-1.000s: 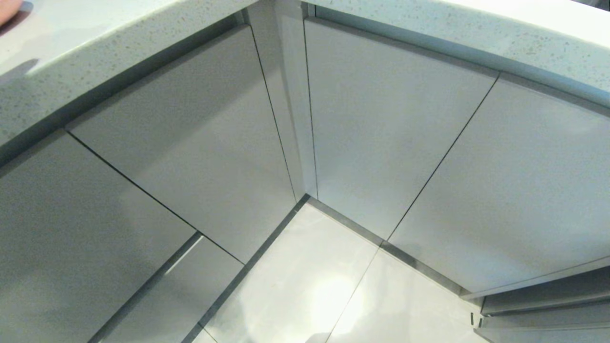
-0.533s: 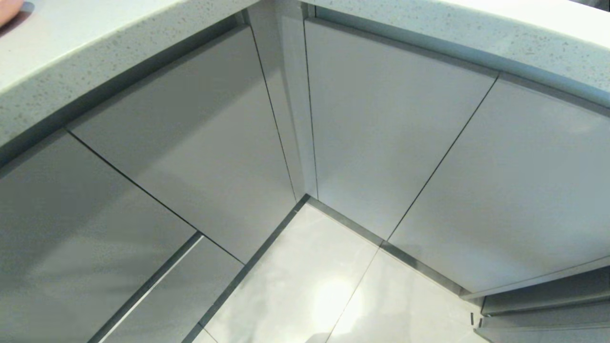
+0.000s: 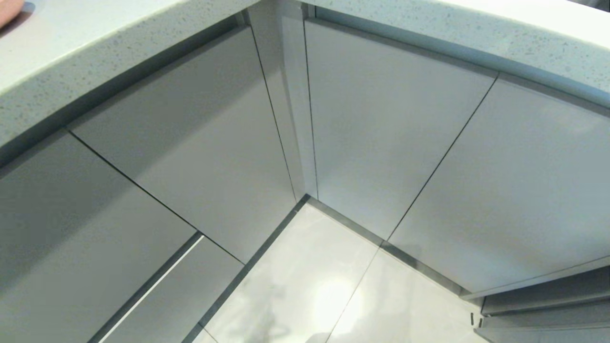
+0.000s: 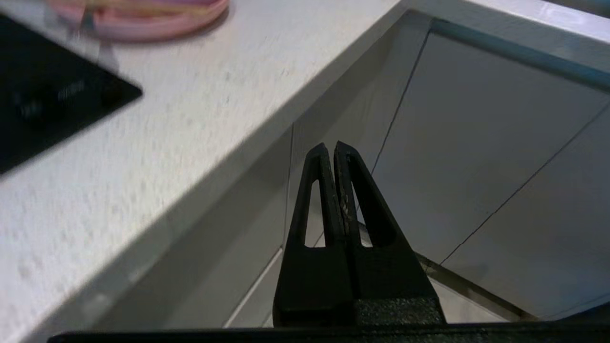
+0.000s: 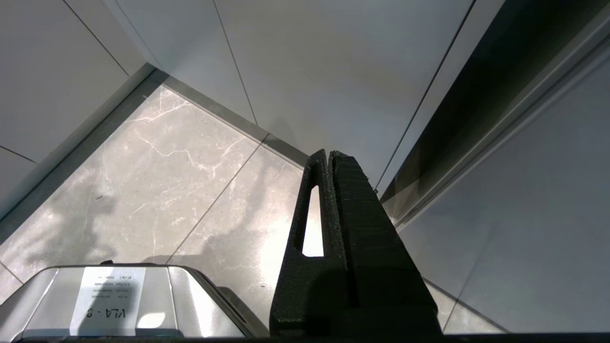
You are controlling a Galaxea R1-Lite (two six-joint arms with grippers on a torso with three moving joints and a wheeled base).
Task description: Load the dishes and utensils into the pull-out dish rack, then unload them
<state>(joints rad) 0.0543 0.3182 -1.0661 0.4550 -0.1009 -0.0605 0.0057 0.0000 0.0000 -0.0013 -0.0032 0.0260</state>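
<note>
On the pale countertop [image 4: 190,119] lies a pink plate [image 4: 143,24], blurred, with pale yellowish sticks across it that look like the chopsticks [image 4: 143,5]. In the head view only a pink edge of the plate [image 3: 7,12] shows at the far left corner. My left gripper [image 4: 332,145] is shut and empty. It hangs in front of the counter's edge, below and apart from the plate, pointing into the cabinet corner. Low over the floor, my right gripper [image 5: 329,153] is also shut and empty. The pull-out dish rack is out of view; all the grey cabinet fronts [image 3: 200,143] but the one at the right stand closed.
A black cooktop [image 4: 47,105] is set into the counter beside the plate. Two runs of cabinets meet at a narrow corner panel [image 3: 286,105] over a marble floor [image 3: 305,286]. My own base [image 5: 119,300] shows under the right arm.
A shadow has left the left countertop and slid down the left cabinet fronts. A faint one now lies on the floor. Neither arm shows in the head view.
</note>
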